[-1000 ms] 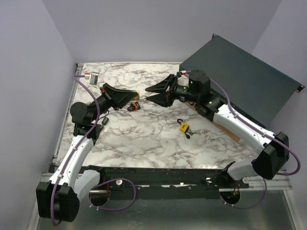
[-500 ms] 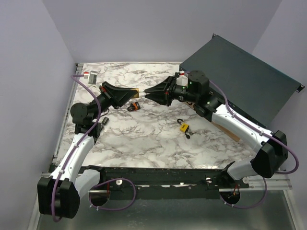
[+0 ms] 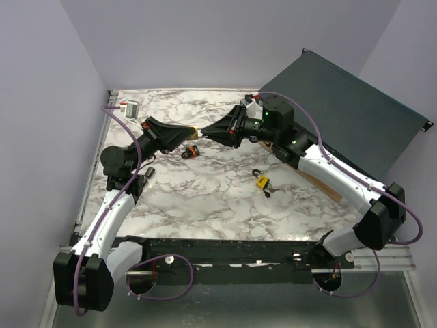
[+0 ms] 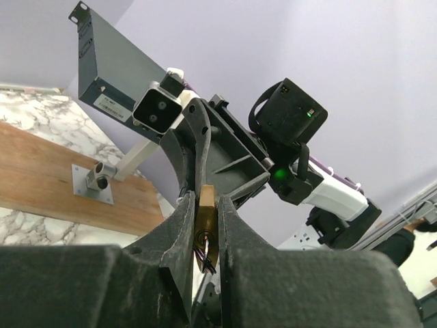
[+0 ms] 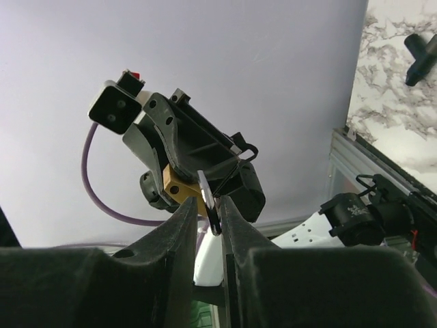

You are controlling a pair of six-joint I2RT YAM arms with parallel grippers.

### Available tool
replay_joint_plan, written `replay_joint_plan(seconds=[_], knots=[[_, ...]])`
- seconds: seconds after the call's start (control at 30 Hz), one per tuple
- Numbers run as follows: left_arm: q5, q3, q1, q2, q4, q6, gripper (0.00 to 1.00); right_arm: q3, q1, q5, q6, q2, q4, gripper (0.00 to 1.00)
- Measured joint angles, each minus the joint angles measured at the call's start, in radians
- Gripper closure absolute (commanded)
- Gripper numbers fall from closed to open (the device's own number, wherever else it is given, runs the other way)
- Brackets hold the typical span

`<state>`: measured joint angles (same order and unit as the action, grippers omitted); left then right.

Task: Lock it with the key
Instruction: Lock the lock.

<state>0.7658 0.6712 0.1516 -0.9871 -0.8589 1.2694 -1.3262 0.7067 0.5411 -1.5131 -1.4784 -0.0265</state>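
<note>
Left fingers (image 4: 179,236) clamp the padlock (image 4: 206,217); right fingers (image 5: 179,236) close on its shackle. Grasping step; next needs a steady grip.

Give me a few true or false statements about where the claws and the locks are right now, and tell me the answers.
1. The left claw is clamped on a brass padlock. True.
2. The right claw is wide open and holds nothing. False: its fingers are closing on the shackle of the brass padlock.
3. A yellow padlock lies loose on the marble table. True.
4. The dark panel sits at the left edge of the table. False: it is at the far right, behind the right arm.
</note>
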Motion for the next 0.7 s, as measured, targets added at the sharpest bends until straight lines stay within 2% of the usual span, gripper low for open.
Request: replay_joint_plan(seconds=[0.2,0.33,0.7], knots=[[-0.003,0.002,0.000,0.000,0.031,0.048,1.00,-0.039,0.007,-0.035,0.108,0.000,0.069,0.99],[-0.004,0.002,0.000,0.000,0.034,0.080,1.00,-0.066,0.011,-0.047,0.175,0.000,0.104,0.99],[0.045,0.023,0.001,0.031,0.106,0.143,0.89,-0.105,0.028,-0.082,0.372,0.040,0.181,0.99]])
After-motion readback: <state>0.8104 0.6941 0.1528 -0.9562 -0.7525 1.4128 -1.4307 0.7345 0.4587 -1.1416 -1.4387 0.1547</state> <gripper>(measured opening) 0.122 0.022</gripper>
